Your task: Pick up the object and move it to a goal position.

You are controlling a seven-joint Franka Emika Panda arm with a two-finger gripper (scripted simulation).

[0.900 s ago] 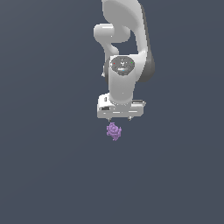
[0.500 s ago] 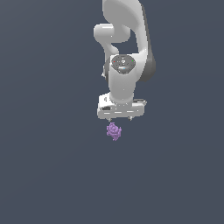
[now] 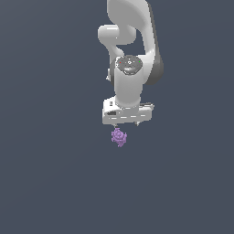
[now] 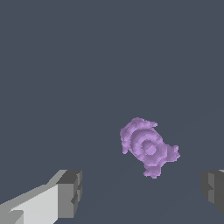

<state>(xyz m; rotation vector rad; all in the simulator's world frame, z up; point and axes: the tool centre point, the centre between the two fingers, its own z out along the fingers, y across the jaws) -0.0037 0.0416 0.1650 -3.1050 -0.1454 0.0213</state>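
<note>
nothing else lies near the light-purple knobbly object [image 3: 119, 136]; the ground around it is bare of other things, and nothing stands between it and the gripper [image 3: 126, 124] in either view. the only other thing in the exterior view is the white franka arm [image 3: 132, 55], which comes down from above with its wrist joint facing the camera and its wide hand body sitting just above the object.

the object lies on the surface just below the gripper, a little toward the exterior view's left of the hand's middle. in the wrist view it shows as a lumpy piece with a ringed round centre and small knobs along its edge [image 4: 148, 146]. it is apart from both fingers.

the gripper stands wide, holding nothing: in the wrist view one grey-padded finger [image 4: 70, 193] and the other finger [image 4: 213, 189] sit far to either side, and the object lies in the span between them, nearer the second finger.

the surface [image 3: 55, 173] is a flat, even dark slate-grey with no seam, edge or wall showing in either view.
</note>
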